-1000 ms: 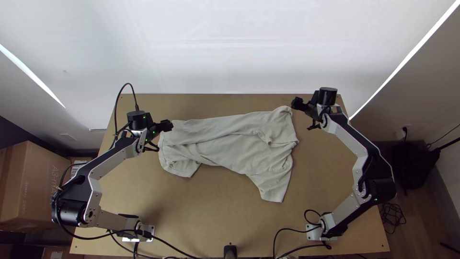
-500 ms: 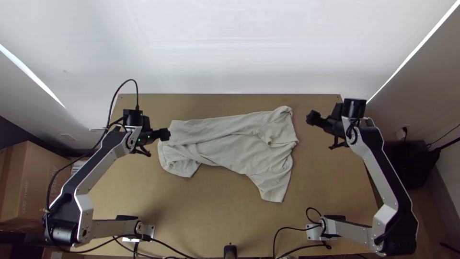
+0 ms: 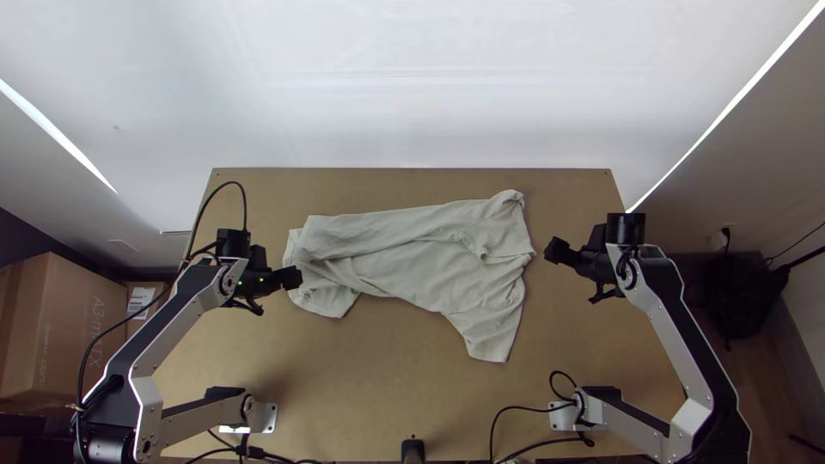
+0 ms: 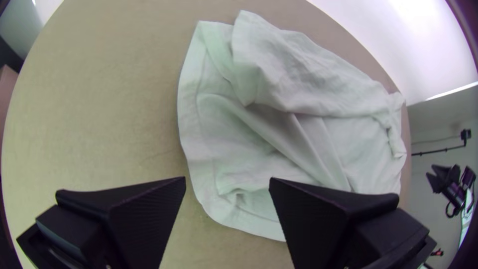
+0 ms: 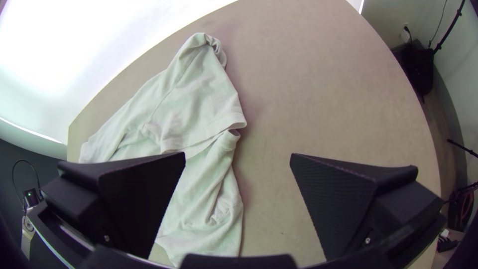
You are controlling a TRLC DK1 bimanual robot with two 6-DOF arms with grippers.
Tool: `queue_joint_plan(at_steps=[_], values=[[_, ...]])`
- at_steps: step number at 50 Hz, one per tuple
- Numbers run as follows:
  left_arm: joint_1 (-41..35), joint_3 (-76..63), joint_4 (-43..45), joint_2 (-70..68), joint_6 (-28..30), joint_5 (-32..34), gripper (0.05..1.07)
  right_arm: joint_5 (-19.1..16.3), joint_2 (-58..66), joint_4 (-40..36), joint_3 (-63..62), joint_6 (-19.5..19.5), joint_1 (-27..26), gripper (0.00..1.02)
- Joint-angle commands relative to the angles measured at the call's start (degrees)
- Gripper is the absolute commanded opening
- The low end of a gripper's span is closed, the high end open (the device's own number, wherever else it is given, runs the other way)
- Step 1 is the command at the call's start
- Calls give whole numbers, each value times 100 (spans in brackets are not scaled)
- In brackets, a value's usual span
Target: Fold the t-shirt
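Observation:
My left gripper is beside the left end of the pale t-shirt in the top view. The shirt lies wrinkled across the table, its far part folded over, with one piece hanging toward the near edge at right. My right gripper is just off the shirt's right end. In the left wrist view the left gripper is open above the shirt's hem. The right wrist view shows the right gripper open, with cloth below and beside it and nothing held.
Bare wooden table lies in front of the shirt, with more at both sides. A black post stands at the near edge. Cables run by the right base, and a cardboard box sits left of the table.
My left gripper has come toward the near side and slightly left. The right one went rightward off the shirt's far corner, then nearer the front. The shirt has stayed put.

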Motion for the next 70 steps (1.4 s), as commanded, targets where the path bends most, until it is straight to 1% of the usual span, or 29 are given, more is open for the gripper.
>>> queue_joint_plan(at_steps=[1,6,7,11,13,20,27,36,40,47,49,51,52,55,57,62,70], values=[[109,-212,-46,47,-189,133,88,-48,-106,-29,-185,215,81,97],[109,-317,-29,74,-154,98,88,-39,-158,-29,-194,224,116,97],[109,-335,-29,74,-145,98,86,-48,-158,-29,-185,224,116,97],[109,-414,-2,74,-154,72,71,-48,-167,-29,-194,224,116,97],[109,-449,15,91,-172,72,67,-39,-176,-29,-194,224,107,97],[82,-502,24,232,-154,-95,67,-39,-220,-29,-194,224,107,97],[65,-581,95,302,-172,-104,67,-39,-246,-29,-212,242,116,97],[-41,-713,332,381,-321,-139,67,-48,-299,-29,-238,277,134,97],[-120,-748,472,443,-444,-139,67,-48,-343,-29,-264,303,142,95],[-339,-739,560,548,-594,-148,66,-48,-466,-20,-352,303,151,95],[-366,-739,622,583,-646,-166,57,-39,-484,-29,-370,303,151,95],[-366,-756,745,575,-734,-183,36,-39,-528,-20,-431,295,151,95],[-357,-765,780,557,-769,-192,28,-39,-545,-20,-458,286,151,95],[-348,-818,929,487,-849,-219,18,-39,-545,-20,-546,259,98,95],[-331,-827,947,390,-866,-219,9,-39,-536,-20,-634,251,54,95],[-269,-880,1044,109,-866,-236,8,-56,-413,-29,-818,198,-16,95],[-93,-888,1026,-208,-796,-236,8,-197,17,24,-932,180,2,94]])
